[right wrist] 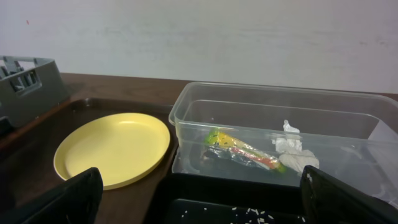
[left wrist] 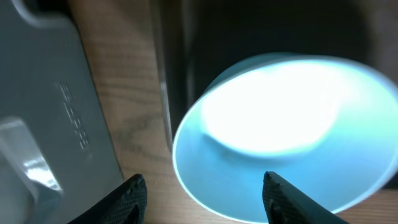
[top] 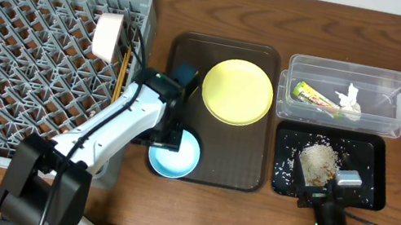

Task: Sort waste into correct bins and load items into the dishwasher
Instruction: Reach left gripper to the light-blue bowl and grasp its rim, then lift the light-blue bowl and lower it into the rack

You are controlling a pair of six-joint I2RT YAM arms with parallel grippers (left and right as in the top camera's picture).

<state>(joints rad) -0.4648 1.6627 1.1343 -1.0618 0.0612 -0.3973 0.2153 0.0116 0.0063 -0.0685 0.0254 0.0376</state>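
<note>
The light blue bowl point(top: 176, 158) sits at the front-left corner of the brown tray point(top: 234, 156), overlapping its edge. My left gripper point(top: 169, 133) is open right over it. In the left wrist view the fingers point(left wrist: 205, 202) straddle the bowl's point(left wrist: 286, 124) near rim. The yellow plate point(top: 237, 92) lies on the brown tray. The white bowl point(top: 106, 36) and chopsticks point(top: 120, 74) are in the grey dish rack point(top: 24, 81). The clear tub point(top: 301, 60) holds the wrapper point(top: 315, 95) and tissue point(top: 349, 97). The rice heap point(top: 318, 161) lies in the black tray point(top: 366, 158). My right gripper point(top: 327, 193) is open and empty at the black tray's front edge.
The right wrist view shows its open fingers point(right wrist: 205, 205) over the black tray's edge point(right wrist: 236, 211), with the plate point(right wrist: 112, 149), the tub point(right wrist: 280, 106), the wrapper point(right wrist: 242, 149) and the tissue point(right wrist: 292, 152) beyond. The rack's wall point(left wrist: 50, 112) stands close to the left of the bowl.
</note>
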